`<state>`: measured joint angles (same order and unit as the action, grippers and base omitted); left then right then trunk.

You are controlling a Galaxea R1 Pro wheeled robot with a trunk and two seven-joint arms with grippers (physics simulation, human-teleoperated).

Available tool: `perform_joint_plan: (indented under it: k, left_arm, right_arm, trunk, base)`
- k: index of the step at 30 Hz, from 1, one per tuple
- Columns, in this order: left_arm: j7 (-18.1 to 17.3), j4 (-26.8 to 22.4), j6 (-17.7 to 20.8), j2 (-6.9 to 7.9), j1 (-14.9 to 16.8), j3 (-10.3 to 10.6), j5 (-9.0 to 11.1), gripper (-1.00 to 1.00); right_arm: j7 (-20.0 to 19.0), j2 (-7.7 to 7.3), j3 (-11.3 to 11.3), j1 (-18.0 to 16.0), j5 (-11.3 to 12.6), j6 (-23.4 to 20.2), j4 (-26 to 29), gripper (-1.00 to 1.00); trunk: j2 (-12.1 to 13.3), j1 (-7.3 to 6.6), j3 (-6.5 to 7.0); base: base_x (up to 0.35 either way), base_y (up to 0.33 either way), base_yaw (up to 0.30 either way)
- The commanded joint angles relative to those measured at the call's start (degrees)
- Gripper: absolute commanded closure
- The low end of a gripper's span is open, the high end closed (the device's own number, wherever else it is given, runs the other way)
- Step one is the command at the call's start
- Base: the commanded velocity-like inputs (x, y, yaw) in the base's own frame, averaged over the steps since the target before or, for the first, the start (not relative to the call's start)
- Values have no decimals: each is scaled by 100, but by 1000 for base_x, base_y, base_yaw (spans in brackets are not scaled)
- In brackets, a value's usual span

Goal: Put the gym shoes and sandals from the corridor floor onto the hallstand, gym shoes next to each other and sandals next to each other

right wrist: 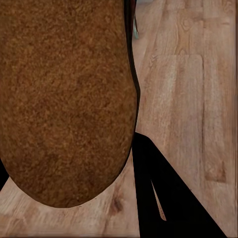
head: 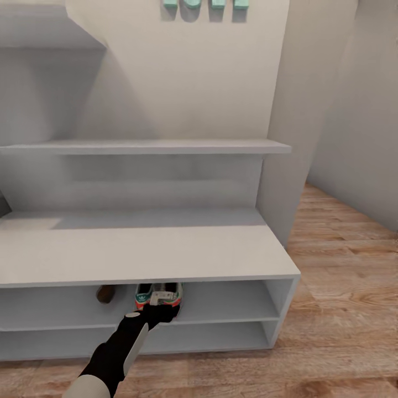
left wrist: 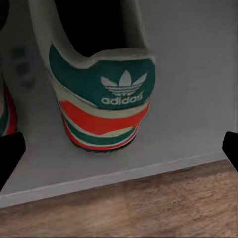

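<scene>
I have the hallstand (head: 149, 257) square ahead in the head view, its wide top bare and two low shelves open beneath. My left arm reaches in low toward the upper of those two shelves, and the left pincer (head: 159, 310) sits at the shelf's front edge, right behind a gym shoe (head: 158, 294) that stands on that shelf with its heel toward me.

In the left wrist view that shoe (left wrist: 101, 89) is upright on the grey shelf board, green heel patch with a white logo facing the camera, orange and green bands beneath. The two dark fingertips (left wrist: 10, 156) show at the far edges of the picture, spread wide with the shoe between them and touching neither, so the left pincer is released. A second shoe (left wrist: 6, 114) edges in just beside the first, on the same shelf; only a sliver of its green and orange side shows.

Further left on that shelf, in the head view, a dark brown sandal (head: 105, 293) lies partly tucked under the top.

In the right wrist view a brown sandal (right wrist: 64, 99) is pressed up close to the camera, above the floor (right wrist: 188, 99). A black finger (right wrist: 163, 198) shows beside it. I cannot tell whether the right pincer is clenched on it.
</scene>
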<state>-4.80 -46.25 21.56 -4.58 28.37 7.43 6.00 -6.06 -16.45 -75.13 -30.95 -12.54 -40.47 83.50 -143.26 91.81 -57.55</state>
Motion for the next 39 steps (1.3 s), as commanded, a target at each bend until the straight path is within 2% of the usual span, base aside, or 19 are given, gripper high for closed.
perform_joint_plan:
  k: [1, 18, 23, 24, 25, 28, 37, 39]
  left_arm:
    - [6, -7, 34, 1, 2, 4, 59, -100]
    - [6, -7, 29, 1, 2, 4, 52, -100]
    - [-156, 159, -135, 165, -107, -58, 154, -100]
    - [-188, 125, -168, 130, -107, -41, 120, -100]
    - [-220, 93, -200, 97, -112, -34, 91, -100]
    - [-186, -5, -100, 14, -119, -30, 61, -100]
    - [104, -76, 192, -7, -121, -25, 51, -100]
    - [168, -77, 216, -7, -121, -29, 51, -100]
  right_arm:
    - [-53, 0, -10, -8, -41, -31, 9, 100]
    - [-52, 4, -23, -8, -38, -22, 17, 100]
    - [-47, 166, 146, -52, -91, 140, -146, 100]
    - [-46, 199, 179, -52, -123, 157, -179, 100]
    - [-46, 164, 213, -52, -146, 123, -145, 100]
    - [-45, 67, 114, -52, -179, 35, -47, 100]
    - [-61, -220, -181, -52, -259, -129, 247, 100]
    - [-67, -219, -246, -52, -266, -133, 312, 100]
  trunk:
    - [-3, -4, -5]
    - [-3, -4, -5]
    - [-3, -4, -6]
    - [-3, -4, -6]
    - [-3, -4, -6]
    - [-3, -4, -6]
    - [-3, -4, -6]
    - [-3, -4, -6]
  base:
    - [-305, 116, 0]
    - [-314, 119, 0]
    - [0, 0, 0]
    - [0, 0, 0]
    - [0, 0, 0]
    - [0, 0, 0]
    - [-39, 0, 0]
    - [-272, 0, 0]
